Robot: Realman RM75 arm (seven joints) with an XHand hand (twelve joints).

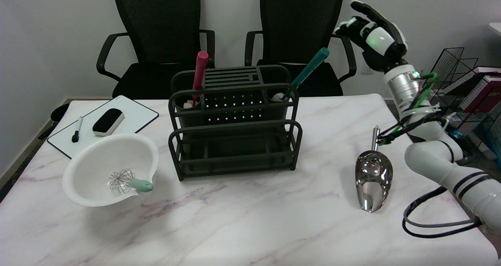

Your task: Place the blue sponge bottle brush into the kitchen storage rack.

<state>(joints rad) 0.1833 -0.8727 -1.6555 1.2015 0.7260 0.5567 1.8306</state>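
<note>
Teal-handled bottle brush stands slanted in the storage rack's right rear cup, so we judge it placed (red brush opposite), right hand raised beyond the table's far right corner, fingers spread, empty.

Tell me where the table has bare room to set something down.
Bare marble runs along the near edge of the table, and between the rack and the metal scoop. It is crowded at the left, where the white bowl adjoins the whiteboard. The robot hand hangs raised beyond the far right corner.
</note>
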